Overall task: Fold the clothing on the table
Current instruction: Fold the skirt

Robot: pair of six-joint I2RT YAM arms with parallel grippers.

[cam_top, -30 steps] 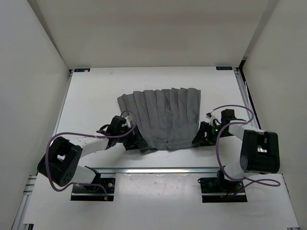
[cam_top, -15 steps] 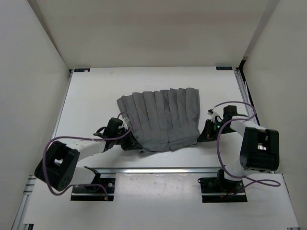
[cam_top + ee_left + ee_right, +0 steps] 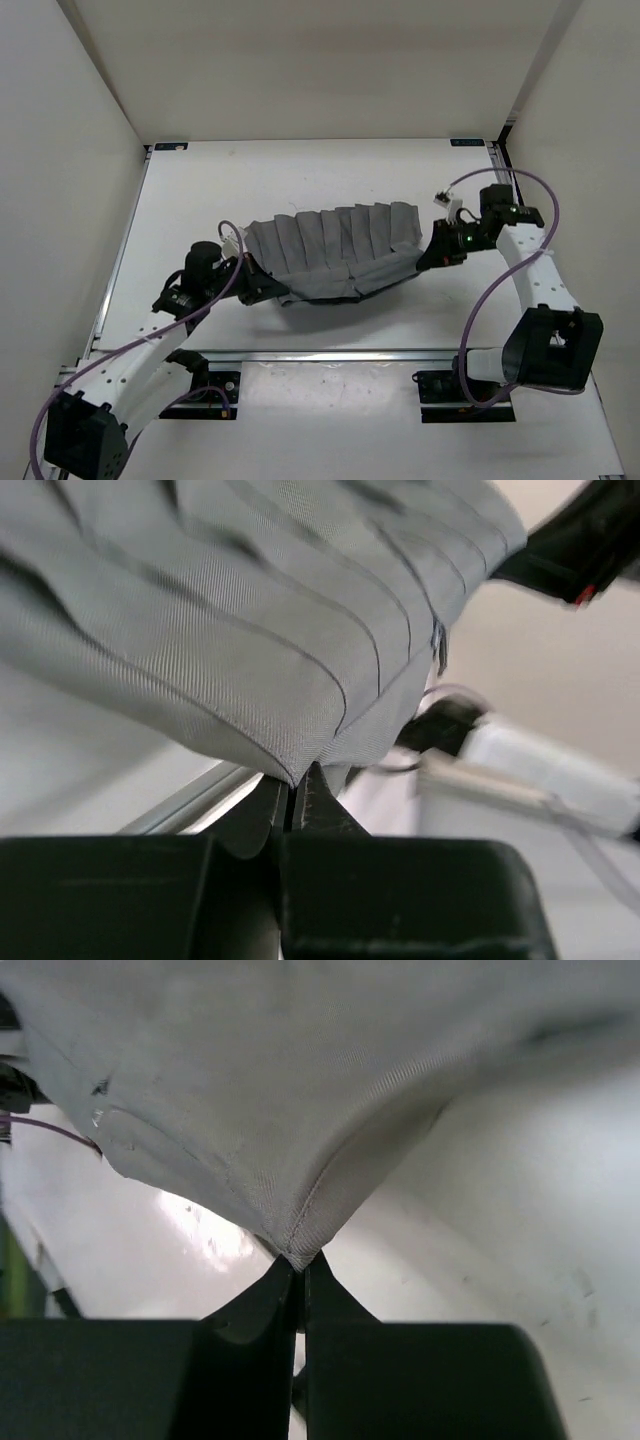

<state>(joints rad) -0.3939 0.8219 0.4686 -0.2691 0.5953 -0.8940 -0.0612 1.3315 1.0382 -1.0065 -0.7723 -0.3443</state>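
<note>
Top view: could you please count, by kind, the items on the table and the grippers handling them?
Clothing: 1, grey
Grippers: 2, the left gripper and the right gripper, each shut on a corner of the clothing
Total: 3

Robotics lab, a bench-top test cell.

- Large flat white rectangular table [image 3: 200,200], edged with silver slotted aluminium rails [image 3: 330,352] and small black corner brackets [image 3: 172,146] at the far corners.
- Plain pale wall panels [image 3: 60,200] close it in on the left, back and right (a boxed-in booth, evenly lit).
- Two white-and-black jointed robot arms, left [image 3: 140,350] and right [image 3: 535,285], stand on black metal base plates [image 3: 465,385] at the near edge.
- Thin purple cables [image 3: 468,325] loop loose along the arms.
- Surfaces are bare and utilitarian, and all the hardware is engineering kit.
</note>
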